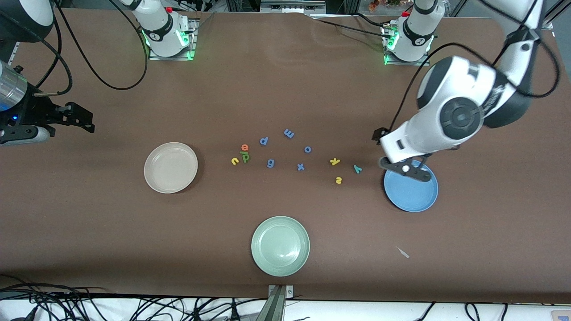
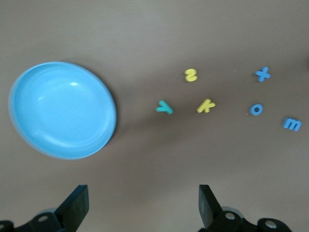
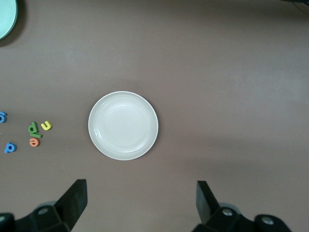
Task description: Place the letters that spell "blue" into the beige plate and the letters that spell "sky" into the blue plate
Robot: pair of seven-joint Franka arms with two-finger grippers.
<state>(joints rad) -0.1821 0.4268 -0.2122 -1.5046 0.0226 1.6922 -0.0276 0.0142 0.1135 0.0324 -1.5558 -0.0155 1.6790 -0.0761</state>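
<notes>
Hovering my left gripper [image 2: 140, 205], jaws wide, over the blue plate [image 1: 411, 191]; right gripper [image 3: 140, 205] waits open. The teal y [image 1: 357, 168] lies just beside the plate: probably light, soft foam, best pinched across its stem.

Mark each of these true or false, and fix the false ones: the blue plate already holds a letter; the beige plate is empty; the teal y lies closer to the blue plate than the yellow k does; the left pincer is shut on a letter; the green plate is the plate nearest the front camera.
1. The blue plate already holds a letter. False: it is empty.
2. The beige plate is empty. True.
3. The teal y lies closer to the blue plate than the yellow k does. True.
4. The left pincer is shut on a letter. False: it is open and holds nothing.
5. The green plate is the plate nearest the front camera. True.
</notes>
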